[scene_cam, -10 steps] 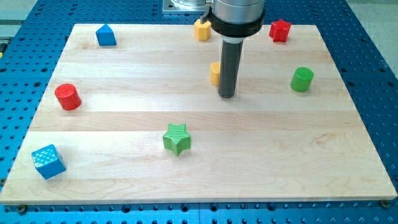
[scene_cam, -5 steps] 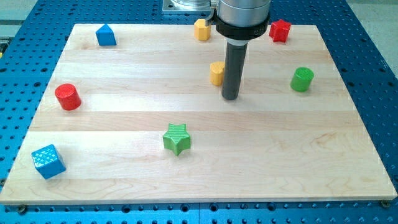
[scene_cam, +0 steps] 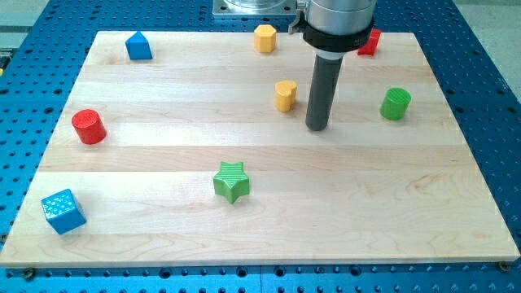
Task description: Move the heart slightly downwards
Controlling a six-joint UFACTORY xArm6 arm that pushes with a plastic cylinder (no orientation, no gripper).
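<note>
The yellow heart (scene_cam: 285, 94) stands on the wooden board (scene_cam: 350, 203), a little above its middle. My tip (scene_cam: 317, 128) is on the board to the right of the heart and slightly below it, apart from it by a small gap. The rod rises from the tip to the arm's dark collar at the view's top.
A yellow hexagon (scene_cam: 264, 38) and a blue house-shaped block (scene_cam: 138, 46) sit near the top edge. A red star (scene_cam: 372, 41) is partly hidden behind the arm. A green cylinder (scene_cam: 396, 104) is at the right, a red cylinder (scene_cam: 88, 127) at the left, a green star (scene_cam: 232, 181) below the middle, a blue cube (scene_cam: 63, 211) at the bottom left.
My tip has slid to the right, from just beside the heart to a little farther off. The heart now shows in full. No block has moved.
</note>
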